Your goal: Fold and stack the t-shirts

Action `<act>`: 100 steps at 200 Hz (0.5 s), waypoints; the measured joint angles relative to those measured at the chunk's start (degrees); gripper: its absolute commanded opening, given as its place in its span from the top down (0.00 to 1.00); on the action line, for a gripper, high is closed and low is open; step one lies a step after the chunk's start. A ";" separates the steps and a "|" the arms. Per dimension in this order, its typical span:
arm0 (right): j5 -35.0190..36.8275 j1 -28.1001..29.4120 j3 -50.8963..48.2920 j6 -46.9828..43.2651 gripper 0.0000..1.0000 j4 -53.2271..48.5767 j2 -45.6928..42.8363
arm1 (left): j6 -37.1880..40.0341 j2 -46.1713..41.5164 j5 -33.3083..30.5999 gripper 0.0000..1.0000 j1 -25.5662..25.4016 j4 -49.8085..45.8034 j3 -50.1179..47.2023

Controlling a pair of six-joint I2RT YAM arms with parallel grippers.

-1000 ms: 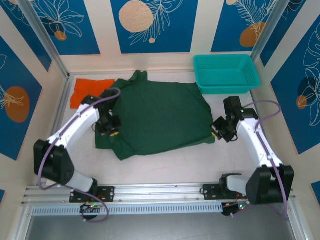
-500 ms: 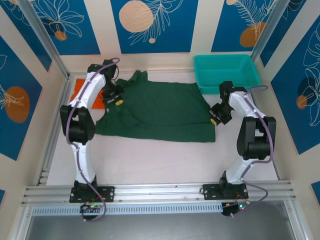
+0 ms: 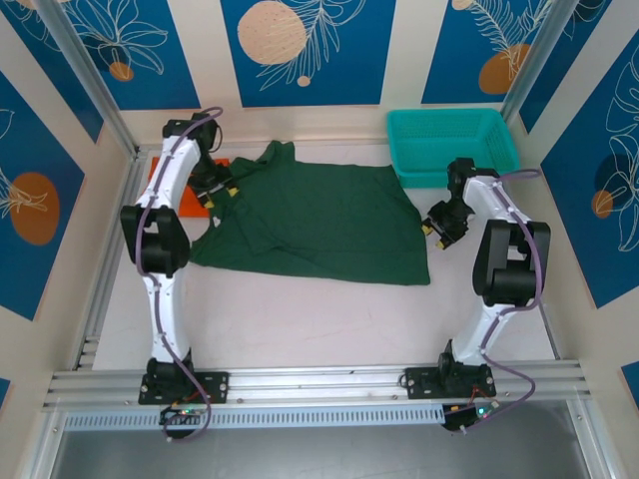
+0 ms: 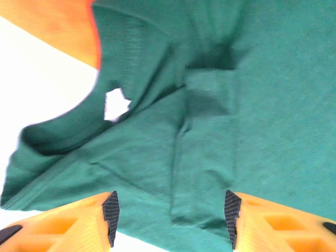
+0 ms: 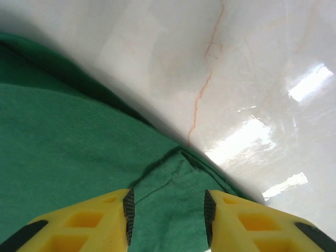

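In the top external view, the dark green T-shirt [image 3: 329,225] lies across the table [image 3: 300,324] toward its back edge, its right side just beside the right gripper [image 3: 434,238], the nearer one, its jaws spread, like those of the left gripper [image 3: 221,199] at the rumpled left side.

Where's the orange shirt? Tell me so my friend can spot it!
Find the big green shirt spread on the table. By its far left corner, under the left arm, lies the orange shirt. It's smaller-looking and the only bright orange cloth.
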 measured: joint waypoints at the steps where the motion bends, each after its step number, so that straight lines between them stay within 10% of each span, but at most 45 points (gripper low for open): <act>1: -0.13 0.00 -0.24 0.00 0.58 0.11 -0.37 | 0.04 -0.28 0.00 0.47 0.02 0.02 -0.35; 52: -9.51 5.79 -15.15 0.11 0.78 6.64 -19.34 | 2.71 -20.37 5.14 0.67 -2.38 8.24 -28.72; 100: -14.36 15.08 -18.23 1.44 0.83 11.34 -11.15 | 2.86 -12.98 9.51 0.69 -8.48 16.55 -35.50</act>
